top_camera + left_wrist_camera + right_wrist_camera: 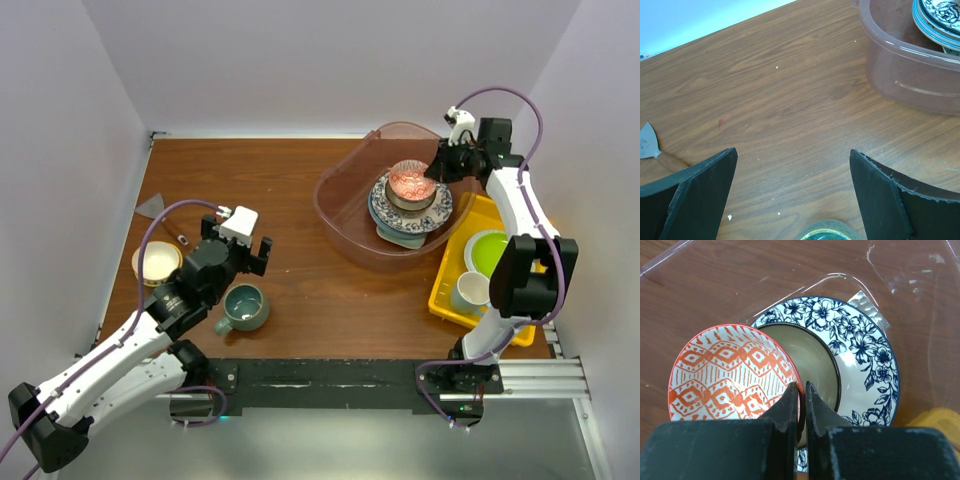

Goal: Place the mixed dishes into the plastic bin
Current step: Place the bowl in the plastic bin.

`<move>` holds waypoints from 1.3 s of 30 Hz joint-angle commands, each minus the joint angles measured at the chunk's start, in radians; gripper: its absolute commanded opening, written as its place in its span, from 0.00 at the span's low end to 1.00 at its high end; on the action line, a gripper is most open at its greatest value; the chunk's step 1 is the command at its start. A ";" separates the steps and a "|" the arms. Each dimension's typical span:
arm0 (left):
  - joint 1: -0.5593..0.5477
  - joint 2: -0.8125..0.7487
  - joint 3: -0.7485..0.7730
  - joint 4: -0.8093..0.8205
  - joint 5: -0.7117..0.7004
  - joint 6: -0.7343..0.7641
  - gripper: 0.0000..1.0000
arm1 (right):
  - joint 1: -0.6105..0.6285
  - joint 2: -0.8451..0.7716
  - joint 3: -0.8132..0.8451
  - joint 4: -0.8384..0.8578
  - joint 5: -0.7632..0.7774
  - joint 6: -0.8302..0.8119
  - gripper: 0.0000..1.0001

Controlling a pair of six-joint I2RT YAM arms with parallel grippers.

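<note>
The right gripper (802, 390) was shut tight on the rim of the red bowl (730, 375). The bowl stuck out in front of its fingers, inside the plastic bin (345, 225). Just past the fingers, under the red bowl, sat a cream bowl (815, 357) on a blue flower plate (865, 355). The left gripper (792, 155) was wide open and held nothing. The grey-teal mug (245, 307) stood on the table (790, 90), well below that hand.
</note>
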 commanded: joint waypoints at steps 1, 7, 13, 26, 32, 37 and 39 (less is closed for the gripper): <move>0.006 0.000 -0.006 0.036 -0.009 0.008 1.00 | -0.004 0.007 0.052 0.060 0.008 -0.008 0.01; 0.007 0.000 -0.004 0.036 -0.007 0.010 1.00 | -0.004 0.016 0.053 0.061 0.015 -0.011 0.03; 0.007 -0.001 -0.006 0.036 -0.006 0.010 1.00 | -0.004 0.025 0.037 0.064 0.033 -0.019 0.06; 0.009 -0.007 -0.007 0.034 -0.007 0.010 1.00 | -0.006 0.012 -0.013 0.078 0.056 -0.040 0.22; 0.009 -0.007 -0.007 0.034 -0.009 0.010 1.00 | -0.006 -0.045 -0.046 0.083 0.062 -0.051 0.37; 0.010 -0.011 -0.007 0.036 -0.009 0.010 1.00 | -0.004 -0.120 -0.083 0.084 0.073 -0.062 0.47; 0.010 -0.012 -0.007 0.036 -0.009 0.008 1.00 | -0.004 -0.172 -0.106 0.083 0.070 -0.066 0.52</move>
